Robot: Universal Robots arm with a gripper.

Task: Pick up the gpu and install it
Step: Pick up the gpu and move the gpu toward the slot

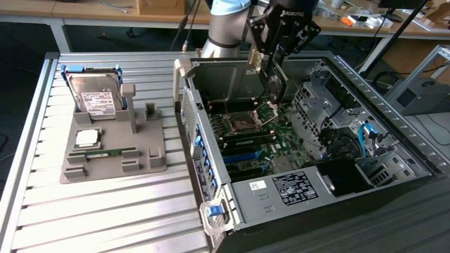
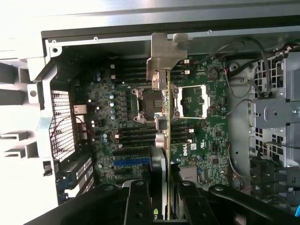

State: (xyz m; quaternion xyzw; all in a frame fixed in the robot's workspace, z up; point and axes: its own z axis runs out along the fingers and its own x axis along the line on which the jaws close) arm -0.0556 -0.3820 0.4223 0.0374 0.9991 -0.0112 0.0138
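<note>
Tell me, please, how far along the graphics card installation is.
Done: the card is picked up, clamped in the gripper. In hand: it hangs upright above the motherboard inside the open case. Left: it is not yet seated in any slot.

Exterior view: even, diffuse overhead light falls bright on the ribbed table (image 1: 105, 211), w/ soft, short shadows beside the grey holder (image 1: 113, 153). The case (image 1: 211, 158) interior is dimmer, esp. below its far wall, and the floor past the table's edges is dark. Wrist view: the motherboard (image 2: 117, 117) is dim but legible, the case's outer walls blow out to plain white, light glares off the bracket of the gpu (image 2: 165, 56), and the gripper (image 2: 167, 199) clamping it is a near-black silhouette.
</note>
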